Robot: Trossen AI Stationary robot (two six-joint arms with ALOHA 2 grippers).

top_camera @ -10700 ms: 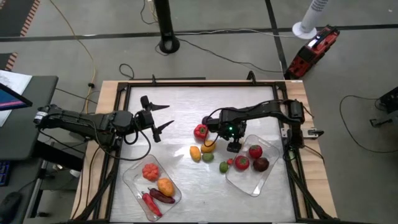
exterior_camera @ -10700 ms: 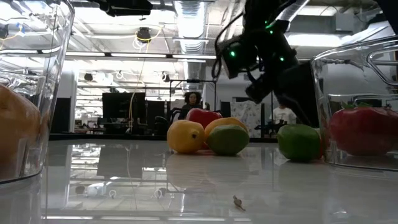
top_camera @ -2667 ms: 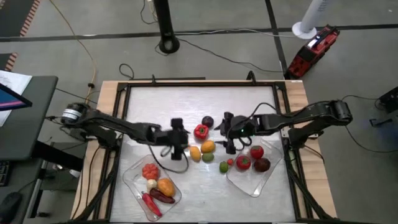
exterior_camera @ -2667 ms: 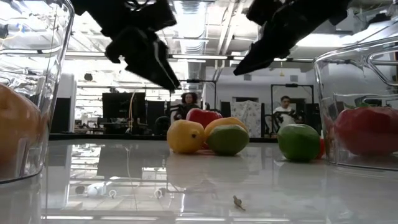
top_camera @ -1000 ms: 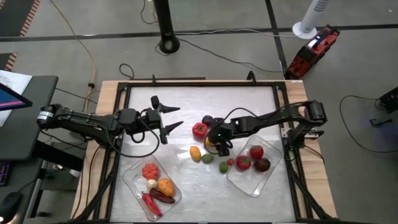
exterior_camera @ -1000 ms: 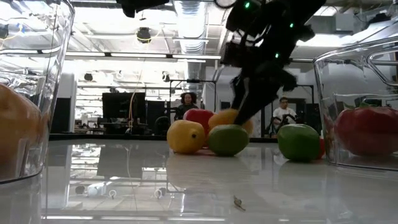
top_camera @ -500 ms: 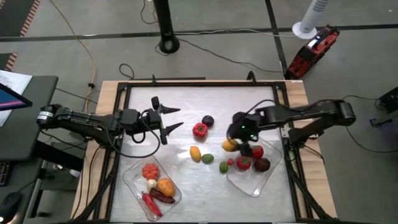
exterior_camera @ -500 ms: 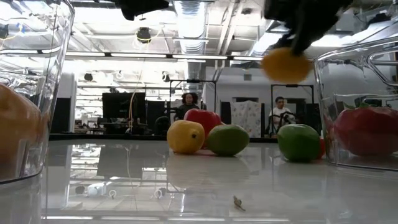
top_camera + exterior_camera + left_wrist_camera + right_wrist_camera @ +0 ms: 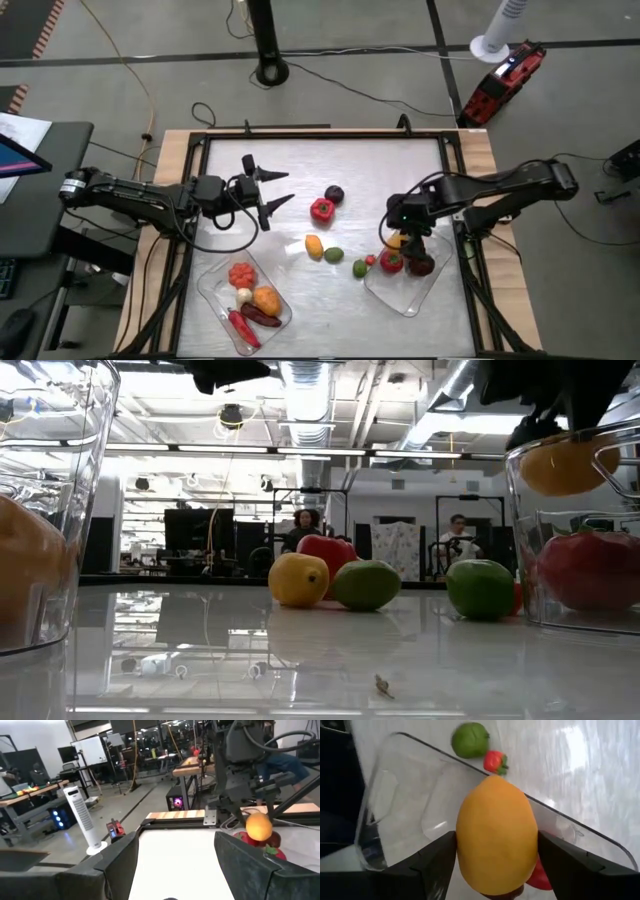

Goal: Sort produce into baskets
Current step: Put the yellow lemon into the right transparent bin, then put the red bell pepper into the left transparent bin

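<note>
Orange fruit [image 9: 496,836] sat clamped between the fingers of the right pincer [image 9: 407,237], which hung over the far part of the clear right basket [image 9: 400,292], above a red tomato [image 9: 390,262] and a dark purple piece [image 9: 421,264] lying inside. Just beside that basket on the desk [image 9: 300,165] lay a lime [image 9: 360,268] and a small strawberry [image 9: 494,762]. The left pincer [image 9: 268,188] waited with its fingers spread, above the bare desk, well apart from the left basket [image 9: 215,290].
</note>
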